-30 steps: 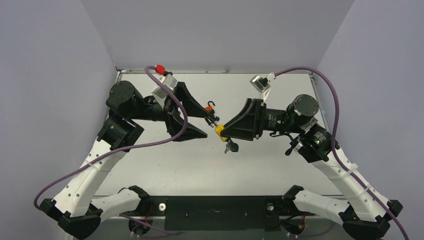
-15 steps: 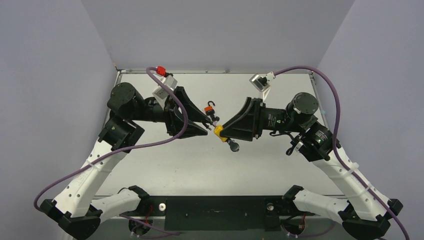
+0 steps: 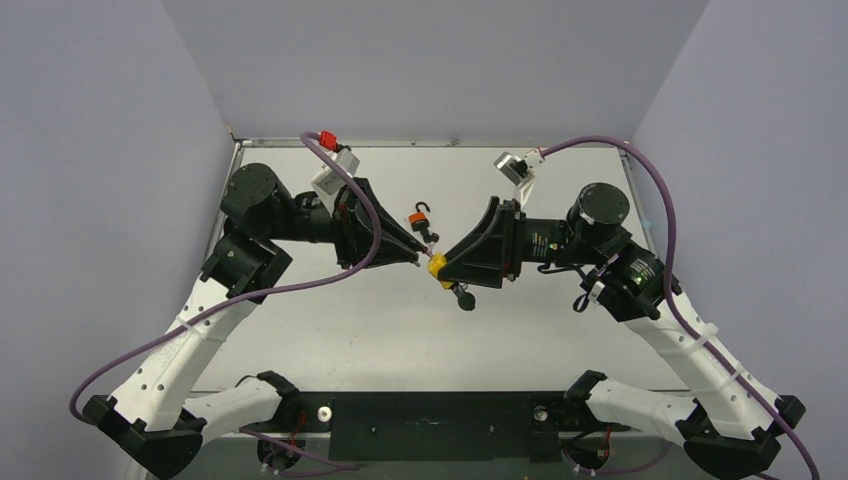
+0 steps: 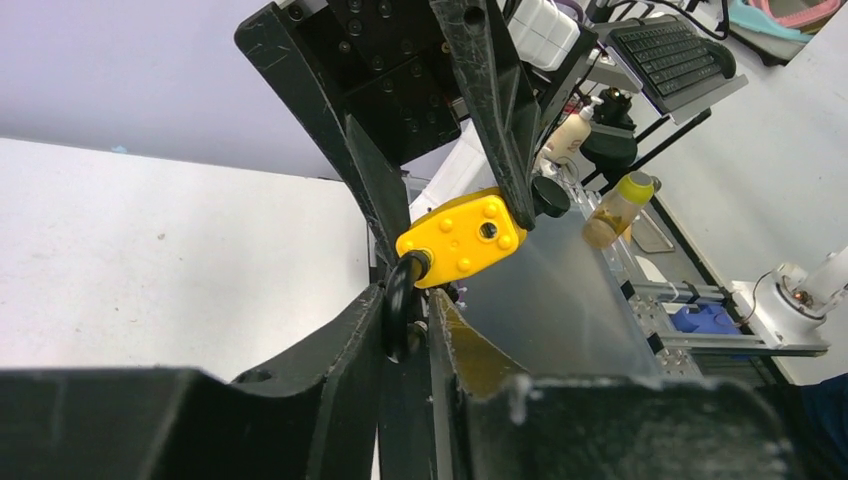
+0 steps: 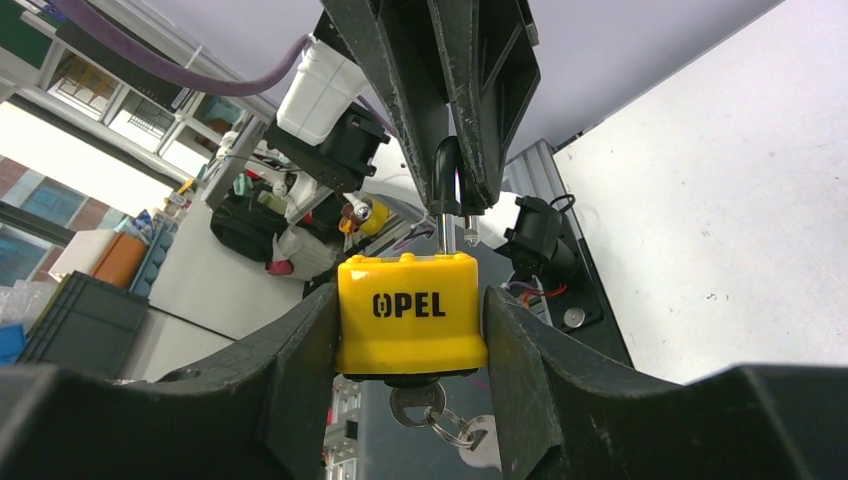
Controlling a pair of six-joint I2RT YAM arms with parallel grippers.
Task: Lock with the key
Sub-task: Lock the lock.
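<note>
A yellow padlock (image 5: 410, 310) marked OPEL is held off the table, with my right gripper (image 5: 410, 300) shut on the sides of its body. The key (image 5: 415, 402) sits in the keyhole underneath, and a key ring hangs from it. The black shackle (image 5: 447, 175) stands raised, its free leg just clear of the body. My left gripper (image 4: 407, 300) is shut on the shackle (image 4: 400, 310) from the opposite side. In the top view both grippers meet at the padlock (image 3: 437, 266) in the middle of the table, the key (image 3: 465, 298) dangling below it.
A small orange padlock (image 3: 421, 216) with a black shackle lies on the white table (image 3: 330, 330) just behind the two grippers. Grey walls close in the left, right and back sides. Purple cables loop over both arms.
My left gripper has closed its jaws onto the shackle and edged toward the padlock. The right gripper has kept its hold on the body. The hanging key has swung a little.
</note>
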